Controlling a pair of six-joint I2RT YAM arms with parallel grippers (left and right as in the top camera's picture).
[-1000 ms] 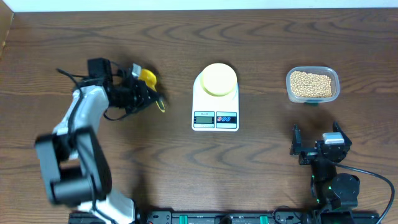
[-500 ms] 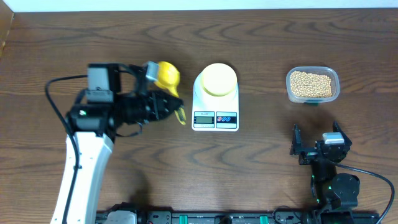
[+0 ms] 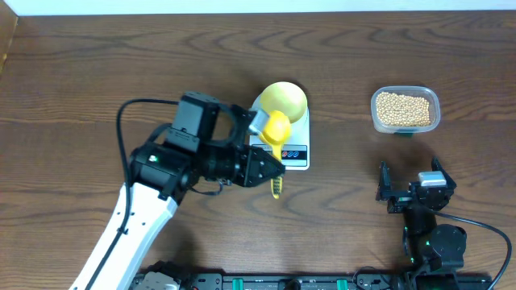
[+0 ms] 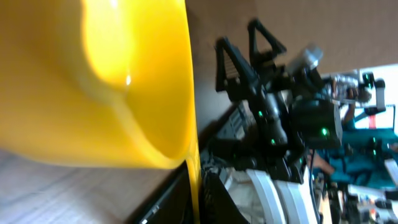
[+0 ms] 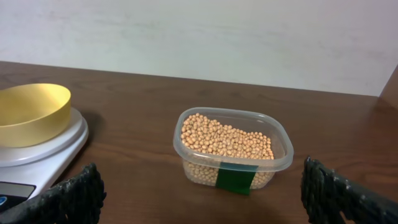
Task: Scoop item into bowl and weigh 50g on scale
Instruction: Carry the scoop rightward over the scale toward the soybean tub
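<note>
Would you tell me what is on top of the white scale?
The pale yellow bowl sits on the scale; overhead, the yellow scoop covers part of both.

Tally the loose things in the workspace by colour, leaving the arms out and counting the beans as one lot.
Yellow: 2 (scoop, bowl)
White: 1 (scale)
Clear: 1 (tub)
Tan: 1 (beans, in the tub)
Total: 5
</note>
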